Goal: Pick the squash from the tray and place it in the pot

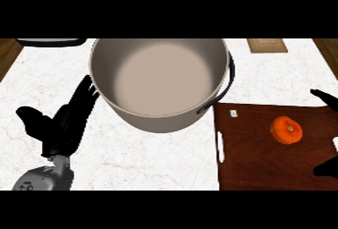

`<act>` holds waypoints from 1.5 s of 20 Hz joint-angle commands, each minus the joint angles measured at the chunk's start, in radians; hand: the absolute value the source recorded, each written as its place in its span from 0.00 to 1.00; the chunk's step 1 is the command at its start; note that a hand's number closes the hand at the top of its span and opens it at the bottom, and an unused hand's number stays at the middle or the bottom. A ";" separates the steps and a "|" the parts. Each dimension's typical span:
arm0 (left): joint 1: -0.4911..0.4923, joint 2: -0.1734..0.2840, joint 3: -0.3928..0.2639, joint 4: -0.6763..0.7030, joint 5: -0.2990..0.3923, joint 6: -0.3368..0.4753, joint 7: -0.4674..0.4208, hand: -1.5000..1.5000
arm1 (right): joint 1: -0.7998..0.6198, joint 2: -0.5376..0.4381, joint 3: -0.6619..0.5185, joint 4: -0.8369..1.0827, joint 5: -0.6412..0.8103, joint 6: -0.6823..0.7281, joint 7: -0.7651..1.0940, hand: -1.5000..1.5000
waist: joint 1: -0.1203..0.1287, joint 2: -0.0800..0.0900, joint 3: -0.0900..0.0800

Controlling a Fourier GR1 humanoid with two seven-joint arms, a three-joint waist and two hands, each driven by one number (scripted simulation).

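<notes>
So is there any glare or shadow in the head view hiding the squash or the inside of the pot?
Head view: the squash is evenly lit on the dark tray, no glare; the pot has soft shading round its inner wall, bottom plainly visible; only black tips of the right hand show at the right edge.

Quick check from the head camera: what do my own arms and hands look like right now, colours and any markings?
The left hand is matte black, with long slender fingers and a thick thumb. Its forearm is light grey with a rounded wrist housing bearing dark cut-out markings and a short ribbed metallic link to the hand. Of the right hand, only black finger shapes show at the view's right edge; its forearm is out of view.
</notes>
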 commanded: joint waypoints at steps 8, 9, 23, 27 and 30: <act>0.003 -0.022 0.038 -0.004 -0.036 -0.047 0.015 0.50 | -0.049 0.191 -0.042 -0.021 0.129 0.095 0.116 0.00 | -0.001 -0.001 0.000; 0.027 -0.019 0.049 -0.039 -0.017 -0.059 0.004 0.50 | -0.057 0.189 -0.045 0.001 0.129 0.112 0.127 0.00 | 0.001 -0.001 0.000; 0.016 -0.069 0.064 0.015 -0.035 -0.088 -0.029 0.50 | -0.142 0.363 0.088 0.279 0.437 0.082 0.030 0.00 | 0.005 0.001 0.000; -0.010 -0.056 0.072 -0.019 -0.041 -0.095 0.037 0.50 | -0.222 0.350 0.033 0.404 0.451 0.151 0.033 0.00 | 0.006 0.001 0.000; 0.008 -0.065 0.075 -0.016 -0.062 -0.092 0.015 0.50 | -0.133 0.381 0.068 0.329 0.503 0.145 0.028 0.00 | 0.001 0.000 0.000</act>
